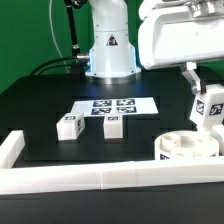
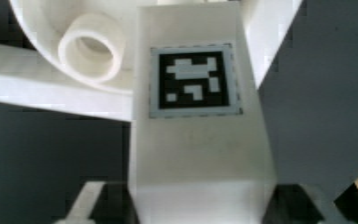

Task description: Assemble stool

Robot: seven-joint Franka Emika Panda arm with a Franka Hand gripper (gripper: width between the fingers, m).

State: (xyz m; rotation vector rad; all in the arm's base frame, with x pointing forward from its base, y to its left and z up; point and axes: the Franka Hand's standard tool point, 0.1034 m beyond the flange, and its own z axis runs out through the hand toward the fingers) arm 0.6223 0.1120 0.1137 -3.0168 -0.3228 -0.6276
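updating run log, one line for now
hand shut on white rectangular tagged leg | near white round plastic seat | two legs on table

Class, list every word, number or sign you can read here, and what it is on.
No words or numbers are readable.
Robot base: black triangle sign, too small to read.
Marker board, raised leg, loose leg, second loose leg: square black-and-white tags, patterns only.

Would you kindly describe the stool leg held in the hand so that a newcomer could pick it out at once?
Start at the round white seat near the exterior view's right. Just above it, the hand grips a white tagged leg. Unlike the two legs lying by the marker board, it hangs tilted in the air.
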